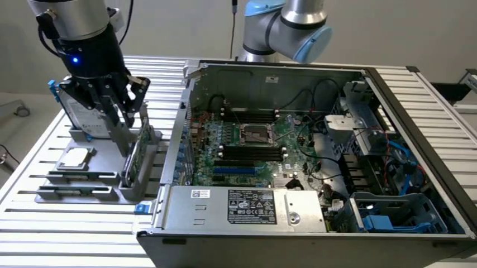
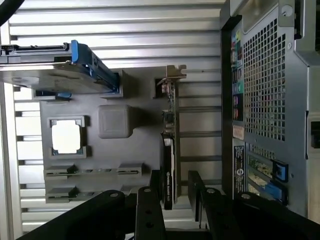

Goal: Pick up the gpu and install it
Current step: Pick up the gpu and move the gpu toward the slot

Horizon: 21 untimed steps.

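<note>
Exterior view: my gripper point(image 1: 130, 142) hangs at 10 o'clock in the frame, pointing down over a grey fixture tray point(image 1: 82, 187) that rests on the slatted bench point(image 1: 75, 234). The gpu point(image 1: 133, 162) stands on edge in a slot of that tray, green board upright, between my fingers. The tray lies at 9 o'clock from the open computer case point(image 1: 298, 245), just beside the case wall. A silver hard drive point(image 1: 75, 111) with a blue frame stands at the tray's 12 o'clock end. A small square processor chip point(image 1: 75, 158) lies flat in a pocket at 9 o'clock from the gpu. Inside the case, the motherboard point(image 1: 253, 145) is exposed and lies flat. Wrist view: the gpu point(image 2: 170, 140) appears edge-on, with its silver end bracket at the far end and its black cover at the end nearer my gripper point(image 2: 172, 180). My jaws are parted, with one finger on each side of the card's near end and a visible gap between each finger and the card. I cannot tell how far down the card the fingers reach. The hard drive point(image 2: 45, 75), the processor chip point(image 2: 66, 136), the fixture tray point(image 2: 135, 150) and the bench point(image 2: 125, 30) are visible, along with the perforated rear panel of the computer case point(image 2: 270, 100).
</note>
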Each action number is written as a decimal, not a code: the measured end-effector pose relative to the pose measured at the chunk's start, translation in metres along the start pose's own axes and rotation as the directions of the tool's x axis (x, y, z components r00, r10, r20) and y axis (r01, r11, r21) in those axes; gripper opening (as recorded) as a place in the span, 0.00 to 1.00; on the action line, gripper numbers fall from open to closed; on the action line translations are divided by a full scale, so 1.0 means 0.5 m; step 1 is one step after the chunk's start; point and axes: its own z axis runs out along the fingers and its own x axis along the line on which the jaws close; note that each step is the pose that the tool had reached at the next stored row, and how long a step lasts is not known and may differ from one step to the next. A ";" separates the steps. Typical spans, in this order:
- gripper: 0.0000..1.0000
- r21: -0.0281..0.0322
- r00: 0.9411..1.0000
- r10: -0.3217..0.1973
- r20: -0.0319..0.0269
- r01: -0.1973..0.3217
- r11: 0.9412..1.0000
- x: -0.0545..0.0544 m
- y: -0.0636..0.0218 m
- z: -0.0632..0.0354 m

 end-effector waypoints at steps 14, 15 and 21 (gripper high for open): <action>0.36 0.000 0.999 -0.048 -0.002 0.048 0.999 0.000 -0.002 0.051; 0.36 0.000 0.999 -0.051 -0.002 0.051 0.999 0.000 -0.002 0.055; 0.36 0.000 0.998 -0.061 -0.002 0.061 0.998 -0.001 -0.003 0.077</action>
